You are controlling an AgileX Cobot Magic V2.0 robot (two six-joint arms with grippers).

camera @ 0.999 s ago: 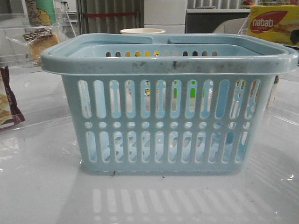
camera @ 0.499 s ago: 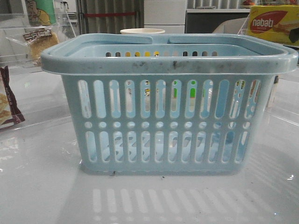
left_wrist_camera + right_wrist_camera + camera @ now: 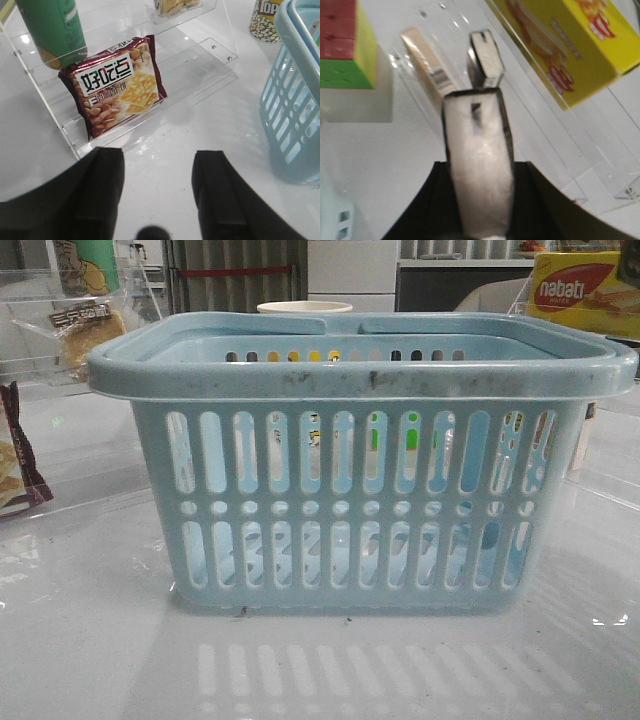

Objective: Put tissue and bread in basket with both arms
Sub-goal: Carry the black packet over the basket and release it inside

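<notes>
The pale blue basket point(image 3: 360, 375) stands mid-table and fills the front view; its side also shows in the left wrist view point(image 3: 295, 100). The bread point(image 3: 85, 330) lies in its clear bag on a clear shelf at the far left. My right gripper point(image 3: 479, 167) is shut on the tissue point(image 3: 477, 150), a flat black-edged packet with a glare-washed face, held up in front of the clear shelf with the yellow box. My left gripper point(image 3: 159, 156) is open and empty over bare table, just short of the left shelf. Neither gripper shows clearly in the front view.
A maroon snack packet point(image 3: 117, 90) and a green container point(image 3: 52, 30) stand on the left clear shelf. A yellow nabati box point(image 3: 570, 45) sits on the right shelf, with a colour cube point(image 3: 345, 45) beside it. A paper cup point(image 3: 305, 308) stands behind the basket.
A dark shape that stood in front of the yellow box at the right edge of the front view has moved up to its top right corner. The basket has not moved.
</notes>
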